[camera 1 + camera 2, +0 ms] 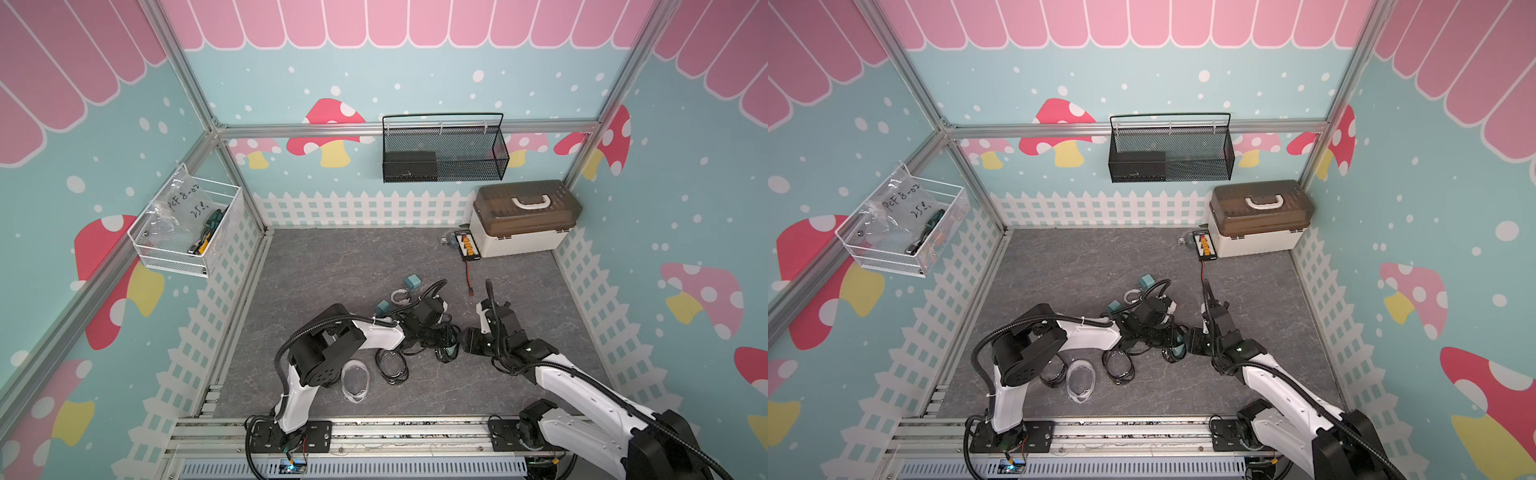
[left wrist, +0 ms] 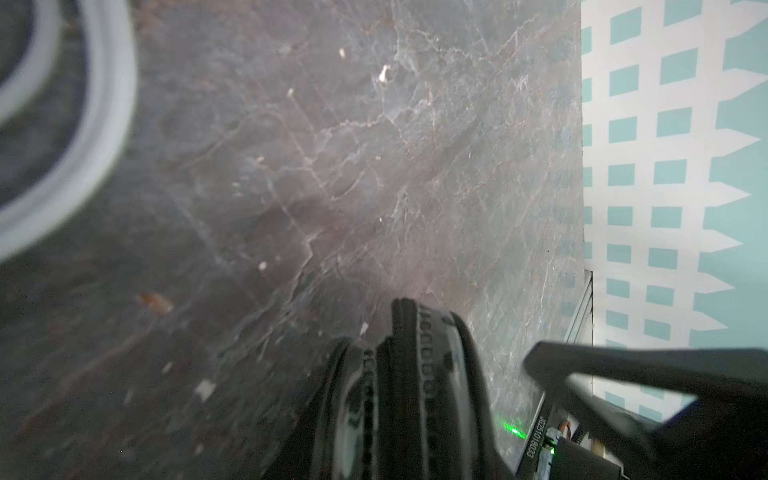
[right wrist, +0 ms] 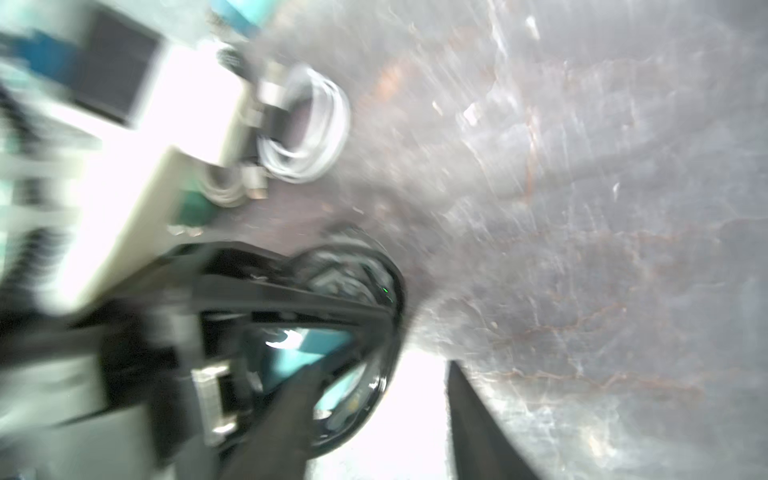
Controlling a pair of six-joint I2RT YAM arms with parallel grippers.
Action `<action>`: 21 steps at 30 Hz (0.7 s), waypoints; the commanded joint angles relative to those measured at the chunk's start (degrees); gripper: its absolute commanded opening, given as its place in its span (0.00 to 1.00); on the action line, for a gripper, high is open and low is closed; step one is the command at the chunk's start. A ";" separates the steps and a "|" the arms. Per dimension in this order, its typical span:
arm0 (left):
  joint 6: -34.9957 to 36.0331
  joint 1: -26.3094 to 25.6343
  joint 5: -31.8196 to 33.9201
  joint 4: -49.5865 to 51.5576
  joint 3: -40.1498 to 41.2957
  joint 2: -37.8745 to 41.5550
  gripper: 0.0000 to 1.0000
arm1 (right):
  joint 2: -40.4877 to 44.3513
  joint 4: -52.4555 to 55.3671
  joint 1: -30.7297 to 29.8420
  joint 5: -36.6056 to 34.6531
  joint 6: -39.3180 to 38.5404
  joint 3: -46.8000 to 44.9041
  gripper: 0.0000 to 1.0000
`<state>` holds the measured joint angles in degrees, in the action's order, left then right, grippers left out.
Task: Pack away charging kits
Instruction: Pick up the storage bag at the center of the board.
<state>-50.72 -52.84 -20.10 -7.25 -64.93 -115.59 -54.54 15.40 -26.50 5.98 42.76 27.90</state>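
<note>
My left gripper (image 1: 445,337) is shut on a black-rimmed pouch (image 2: 419,353), held on edge just above the grey table; a teal charger (image 3: 307,353) shows through the pouch's clear window. Right beside that pouch, my right gripper (image 3: 386,370) stands open, one finger across the pouch and the other apart from it. Behind the left arm lie two teal chargers (image 1: 412,282) (image 1: 382,307) and a coiled white cable (image 1: 400,296). A black-rimmed pouch (image 1: 390,365) and a clear pouch (image 1: 355,380) lie in front; another black-rimmed pouch (image 1: 1052,374) sits partly under the left arm.
A beige box with a brown lid (image 1: 523,220) stands at the back right, with a black board with orange connectors (image 1: 467,246) and its red wire (image 1: 468,278) beside it. A black mesh basket (image 1: 444,149) hangs on the back wall, a white wire basket (image 1: 187,228) on the left wall.
</note>
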 commanded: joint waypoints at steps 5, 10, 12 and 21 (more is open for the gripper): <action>2.24 3.10 0.17 1.71 -0.51 11.38 0.00 | 9.37 4.87 0.22 -7.14 0.76 5.15 0.73; 4.21 5.57 1.62 -5.36 2.19 20.17 0.00 | 19.76 1.28 0.28 -7.18 4.11 2.56 0.99; 4.99 7.01 -0.84 -17.20 5.84 23.19 0.00 | 25.32 -3.77 0.22 -3.19 1.44 1.07 0.86; 11.90 10.39 3.50 -27.39 7.32 32.10 0.00 | 20.86 -24.44 -3.51 8.52 -3.34 0.81 0.55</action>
<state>-43.94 -42.41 -18.37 -31.81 -54.17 -86.21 -28.16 -1.76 -28.05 10.26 41.43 26.44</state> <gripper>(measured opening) 0.341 0.554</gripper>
